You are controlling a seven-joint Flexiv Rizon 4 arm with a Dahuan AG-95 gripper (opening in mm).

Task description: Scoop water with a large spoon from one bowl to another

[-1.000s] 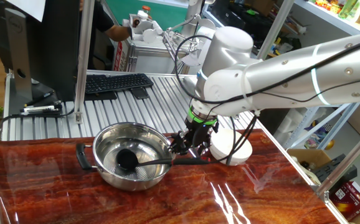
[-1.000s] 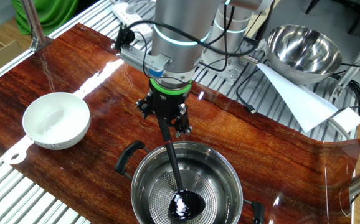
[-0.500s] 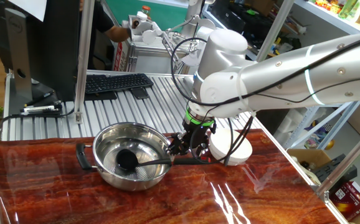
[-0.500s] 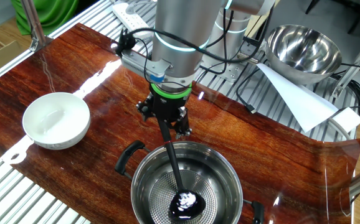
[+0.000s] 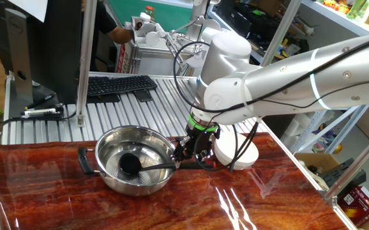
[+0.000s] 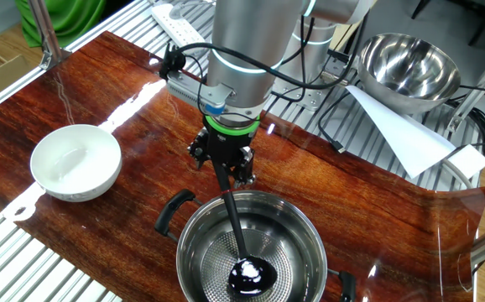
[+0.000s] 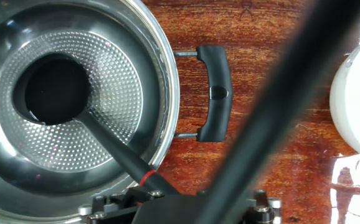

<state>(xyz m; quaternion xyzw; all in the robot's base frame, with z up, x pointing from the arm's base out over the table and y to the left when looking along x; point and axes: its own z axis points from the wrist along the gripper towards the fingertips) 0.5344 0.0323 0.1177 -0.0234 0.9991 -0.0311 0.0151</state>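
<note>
The steel pot (image 5: 108,144) (image 6: 305,243) (image 7: 164,74) with black side handles and a dotted bottom stands on the wooden table. The black ladle's cup (image 5: 129,164) (image 6: 249,274) (image 7: 50,89) rests low inside the pot, with water in it. Its long handle (image 5: 162,166) (image 6: 231,216) (image 7: 114,149) rises over the pot's rim to my gripper (image 5: 194,147) (image 6: 223,158), which is shut on the handle partway along, just outside the rim. The white bowl (image 6: 75,161) (image 5: 239,151) (image 7: 357,106) stands apart from the pot, partly behind my arm in one fixed view.
A second steel bowl (image 6: 408,67) and a white paper sheet (image 6: 402,130) lie on the metal rack behind the table. A keyboard (image 5: 117,85) and a monitor stand sit on the rack. A black cable (image 7: 279,93) crosses the hand view.
My arm has shifted slightly and the ladle's cup has stayed low in the pot; the glint on the water in the cup changed.
</note>
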